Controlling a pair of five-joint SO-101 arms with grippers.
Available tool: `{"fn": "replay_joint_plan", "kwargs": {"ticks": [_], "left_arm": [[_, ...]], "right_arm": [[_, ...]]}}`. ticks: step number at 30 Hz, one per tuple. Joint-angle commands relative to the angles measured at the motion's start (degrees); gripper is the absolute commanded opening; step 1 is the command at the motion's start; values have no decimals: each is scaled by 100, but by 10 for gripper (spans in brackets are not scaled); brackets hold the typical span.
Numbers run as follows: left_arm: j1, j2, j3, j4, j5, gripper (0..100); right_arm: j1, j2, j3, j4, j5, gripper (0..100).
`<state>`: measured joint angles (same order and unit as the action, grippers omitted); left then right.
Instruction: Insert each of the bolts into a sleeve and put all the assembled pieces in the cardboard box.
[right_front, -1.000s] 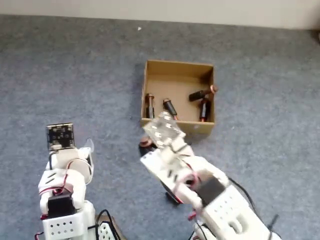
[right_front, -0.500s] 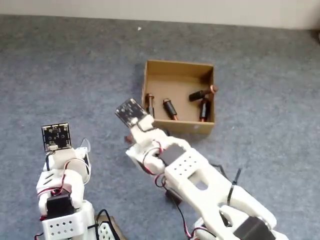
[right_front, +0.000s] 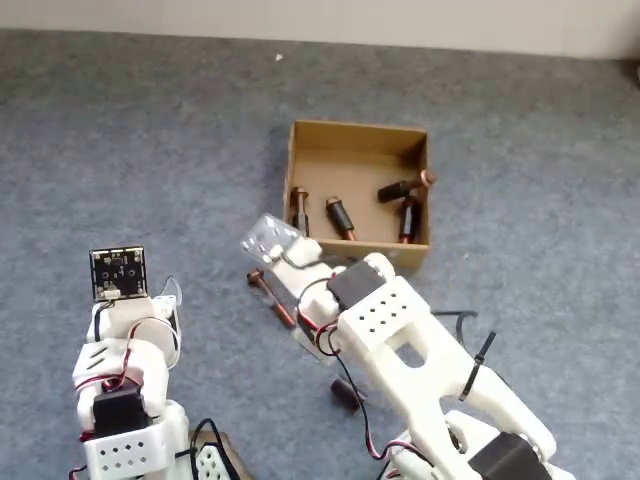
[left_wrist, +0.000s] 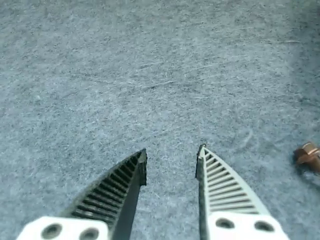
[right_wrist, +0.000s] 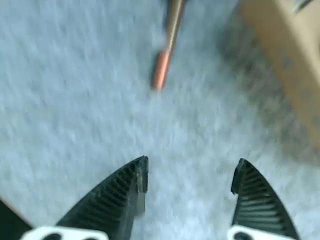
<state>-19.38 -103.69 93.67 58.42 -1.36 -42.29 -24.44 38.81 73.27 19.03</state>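
My left gripper (left_wrist: 171, 157) hangs released and empty over the grey carpet (right_front: 150, 150) at the lower left of the high view. My right gripper (right_wrist: 192, 172) is spread wide too, holding nothing, just below the open brown cardboard box (right_front: 350, 160). A loose copper-coloured metal bolt (right_front: 272, 297) lies on the carpet near the box's lower left corner. Four assembled bolt-and-sleeve pieces (right_front: 340, 217) lie inside the box. A short black cylindrical sleeve (right_front: 347, 393) lies at lower centre.
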Motion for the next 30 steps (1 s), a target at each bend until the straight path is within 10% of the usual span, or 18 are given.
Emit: {"fn": "replay_joint_plan", "kwargs": {"ticks": [1,30], "left_arm": [[-92,-48,-277,-123,-97,189],[-66,-48,-268,-123,-97,189]], "right_arm": [[136,-31,514,110,237,252],[-295,-31,2281,-998,193,252]]}}
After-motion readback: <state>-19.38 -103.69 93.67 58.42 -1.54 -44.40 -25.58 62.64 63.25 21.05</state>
